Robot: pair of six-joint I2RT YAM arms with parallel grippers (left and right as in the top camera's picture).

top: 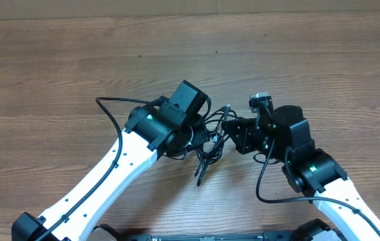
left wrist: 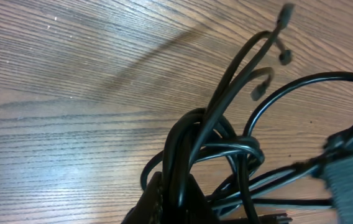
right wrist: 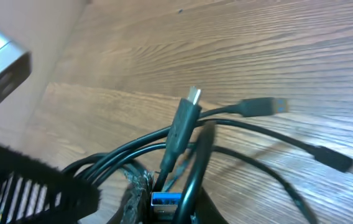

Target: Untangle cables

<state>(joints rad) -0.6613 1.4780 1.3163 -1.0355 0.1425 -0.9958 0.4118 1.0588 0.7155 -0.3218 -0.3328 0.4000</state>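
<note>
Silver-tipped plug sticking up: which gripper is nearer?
Right. The right gripper pinches the cables just below that plug; the left gripper grips the knot farther off.

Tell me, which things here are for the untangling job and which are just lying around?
For the job: black cables, bunched together; left tool and right tool, both gripping them.
Just there: wooden table; right arm's own thick wire.
</note>
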